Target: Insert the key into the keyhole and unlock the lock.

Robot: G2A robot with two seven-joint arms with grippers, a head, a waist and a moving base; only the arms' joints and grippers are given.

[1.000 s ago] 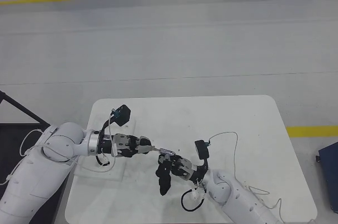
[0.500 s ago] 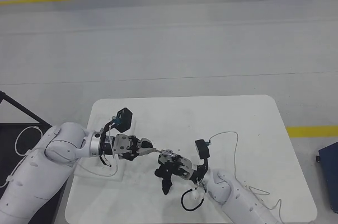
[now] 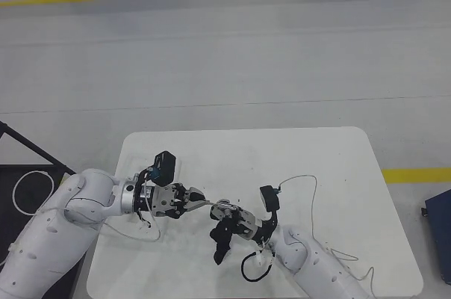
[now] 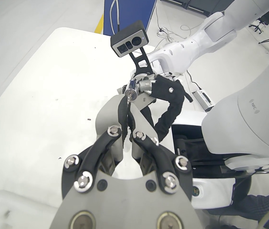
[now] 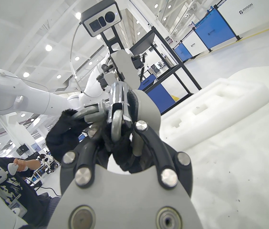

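Just toward 9 o'clock of the table's (image 3: 322, 149) middle, the two arms are facing each other above the surface. The right gripper (image 5: 106, 113) is clenching the lock (image 4: 132, 88), apparently presenting its keyhole toward 9 o'clock so the other arm can reach it squarely. From that side the left gripper (image 4: 128, 106) is pinching the key (image 4: 130, 97) by its head; the free end is sitting at or in the keyhole, though how deep is hard to judge. At the table's 9 o'clock edge a white foam tray (image 5: 220, 101) is lying, its cut-outs seen too obliquely to tell what they hold.
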